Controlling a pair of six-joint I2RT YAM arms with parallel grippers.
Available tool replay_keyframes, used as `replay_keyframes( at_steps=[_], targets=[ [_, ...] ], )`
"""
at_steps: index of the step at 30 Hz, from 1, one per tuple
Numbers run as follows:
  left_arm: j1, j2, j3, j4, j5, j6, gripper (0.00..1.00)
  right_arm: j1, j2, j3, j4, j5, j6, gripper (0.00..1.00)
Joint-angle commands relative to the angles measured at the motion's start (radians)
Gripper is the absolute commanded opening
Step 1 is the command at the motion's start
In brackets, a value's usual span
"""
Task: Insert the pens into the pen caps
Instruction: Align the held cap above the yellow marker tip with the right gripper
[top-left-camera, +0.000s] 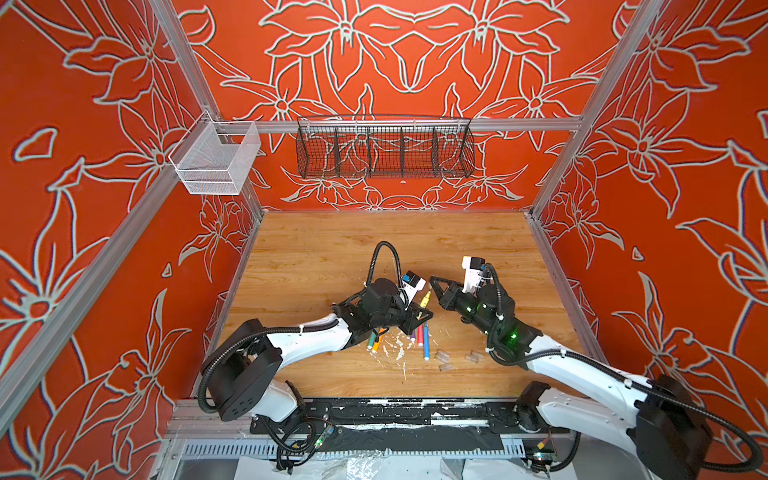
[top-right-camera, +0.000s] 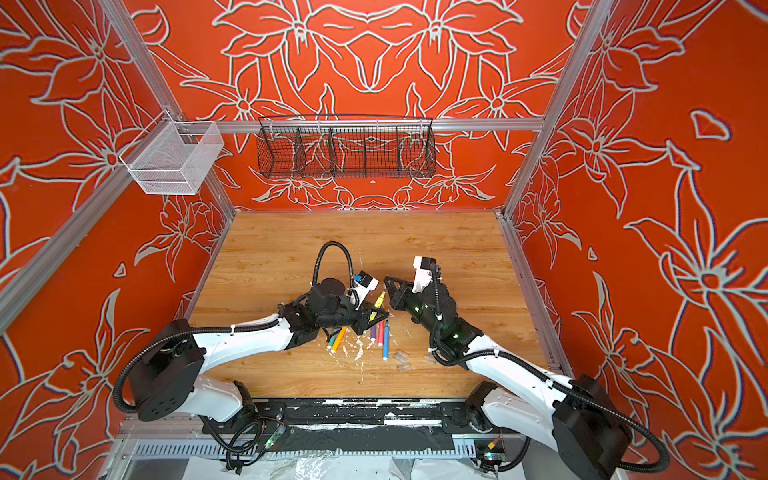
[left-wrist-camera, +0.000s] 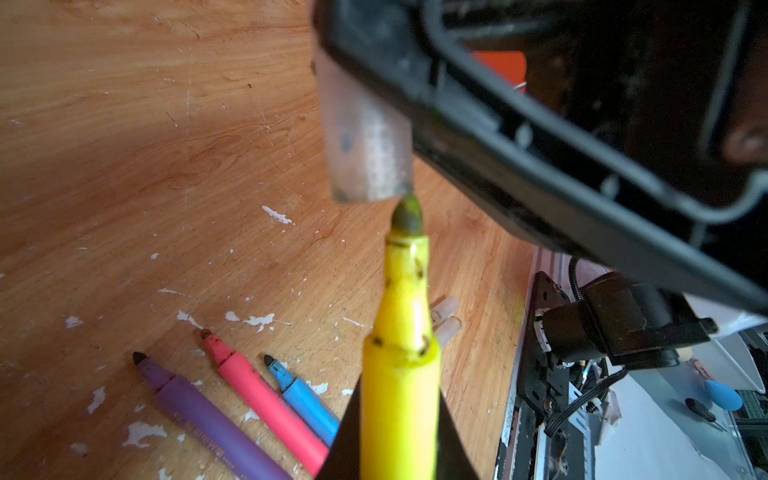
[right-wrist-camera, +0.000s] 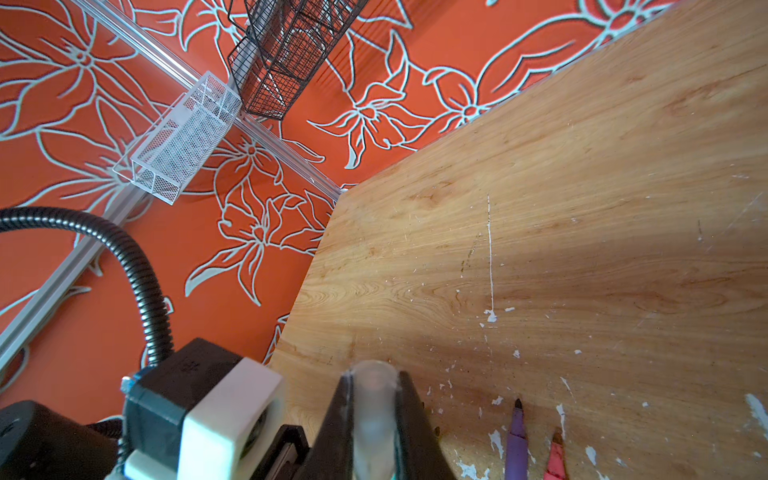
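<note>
My left gripper (left-wrist-camera: 400, 419) is shut on the yellow pen (left-wrist-camera: 401, 374), whose darkened tip points up at a clear pen cap (left-wrist-camera: 365, 137). The tip touches the rim of the cap's open end, off to one side. My right gripper (right-wrist-camera: 374, 376) is shut on that cap (right-wrist-camera: 374, 411). In both top views the two grippers (top-left-camera: 419, 316) (top-left-camera: 434, 284) meet above mid-table with the yellow pen (top-right-camera: 379, 305) between them. Purple (left-wrist-camera: 199, 411), pink (left-wrist-camera: 257, 395) and blue (left-wrist-camera: 303, 395) pens lie uncapped on the table. Green and orange pens (top-left-camera: 376, 338) lie partly under the left arm.
Five loose clear caps (top-left-camera: 445, 361) lie right of the blue pen (top-left-camera: 426, 347), near the right arm. White paint flecks (top-left-camera: 395, 349) dot the wood. A black wire basket (top-left-camera: 384, 147) hangs on the back rail and a white mesh basket (top-left-camera: 216, 160) on the left rail.
</note>
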Motion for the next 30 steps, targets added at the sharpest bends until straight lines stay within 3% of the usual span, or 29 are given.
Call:
replay_keyframes(
  at_steps=[1, 5, 10, 22, 30],
  targets=[
    [0.021, 0.007, 0.007, 0.044, 0.033, -0.03, 0.0, -0.005, 0.018, 0.002, 0.037, -0.039, 0.018, 0.0],
    [0.078, 0.011, -0.028, 0.142, 0.125, -0.11, 0.0, -0.004, 0.038, 0.0, 0.062, -0.076, 0.021, 0.0],
    [0.083, -0.012, -0.037, 0.138, 0.119, -0.098, 0.0, 0.002, 0.068, 0.0, 0.107, -0.121, 0.044, 0.0],
    [0.035, -0.032, -0.013, 0.064, 0.078, -0.018, 0.0, -0.001, -0.114, -0.046, 0.019, 0.051, 0.013, 0.0],
    [0.013, -0.017, 0.003, 0.058, 0.085, -0.014, 0.0, -0.001, -0.078, -0.038, 0.043, 0.014, 0.016, 0.0]
  ],
)
